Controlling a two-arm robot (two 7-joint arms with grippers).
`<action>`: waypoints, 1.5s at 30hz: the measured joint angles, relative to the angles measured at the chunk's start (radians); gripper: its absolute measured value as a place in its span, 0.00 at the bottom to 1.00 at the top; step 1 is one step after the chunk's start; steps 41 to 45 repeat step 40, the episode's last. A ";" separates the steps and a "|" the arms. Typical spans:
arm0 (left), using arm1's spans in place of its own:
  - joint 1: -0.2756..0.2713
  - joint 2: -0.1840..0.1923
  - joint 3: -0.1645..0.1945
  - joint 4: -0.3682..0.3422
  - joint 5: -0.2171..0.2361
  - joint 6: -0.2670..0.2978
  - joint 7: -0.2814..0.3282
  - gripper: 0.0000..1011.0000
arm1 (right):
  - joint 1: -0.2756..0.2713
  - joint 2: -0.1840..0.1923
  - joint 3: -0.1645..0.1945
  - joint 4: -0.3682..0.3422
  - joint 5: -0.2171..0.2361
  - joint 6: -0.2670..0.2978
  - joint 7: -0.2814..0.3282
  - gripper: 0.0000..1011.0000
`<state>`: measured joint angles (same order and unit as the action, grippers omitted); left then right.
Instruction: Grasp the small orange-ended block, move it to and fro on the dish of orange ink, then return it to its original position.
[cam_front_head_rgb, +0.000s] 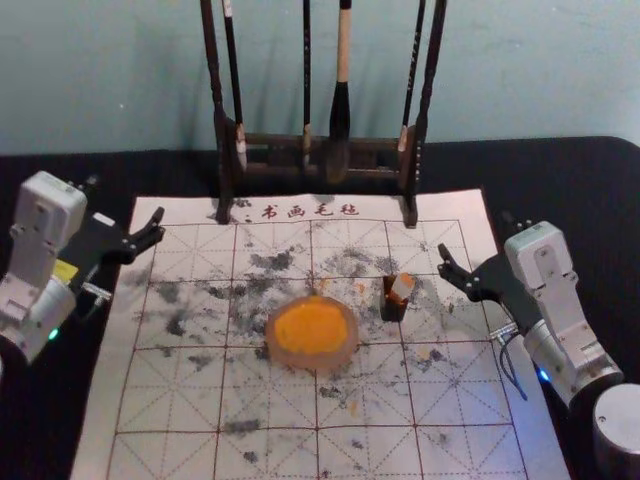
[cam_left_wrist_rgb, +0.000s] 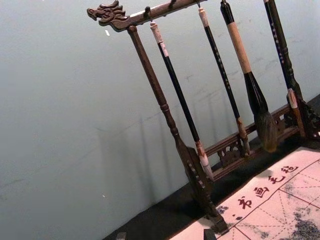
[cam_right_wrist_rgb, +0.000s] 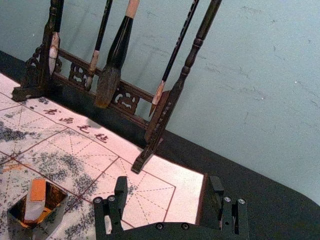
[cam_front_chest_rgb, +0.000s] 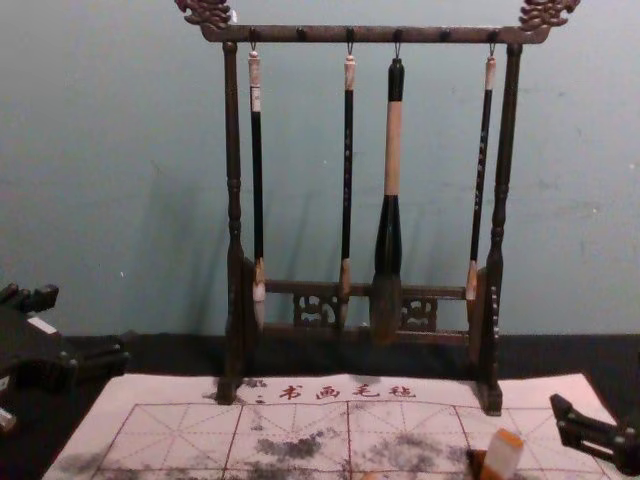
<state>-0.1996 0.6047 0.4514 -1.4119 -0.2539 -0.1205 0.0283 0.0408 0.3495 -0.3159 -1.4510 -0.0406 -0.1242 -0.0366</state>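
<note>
Apparently every step awaits, the small white orange-ended block (cam_front_head_rgb: 402, 288) in its dark square holder (cam_front_head_rgb: 393, 312), black left pincer (cam_front_head_rgb: 124, 197) and right pincer (cam_front_head_rgb: 475, 233) released either side.

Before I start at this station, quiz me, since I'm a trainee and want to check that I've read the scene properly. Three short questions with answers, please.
1. The orange-ended block stands in: a) the ink dish; b) the small dark holder; c) the brush rack.
2. True or false: the left gripper and the right gripper are both open.
3. Fill in: ____ brushes hang from the rack.

Key: 1 b; 2 true; 3 four.
</note>
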 joint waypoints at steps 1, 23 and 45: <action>0.000 0.000 0.000 0.000 0.000 0.000 0.000 0.99 | 0.000 0.000 0.000 0.000 0.000 0.000 0.000 0.99; 0.000 0.000 0.000 0.000 0.000 0.000 0.000 0.99 | 0.001 0.003 -0.003 -0.005 -0.004 -0.002 -0.004 0.99; 0.000 0.000 0.000 0.000 0.000 0.000 0.000 0.99 | 0.001 0.004 -0.003 -0.006 -0.005 -0.002 -0.004 0.99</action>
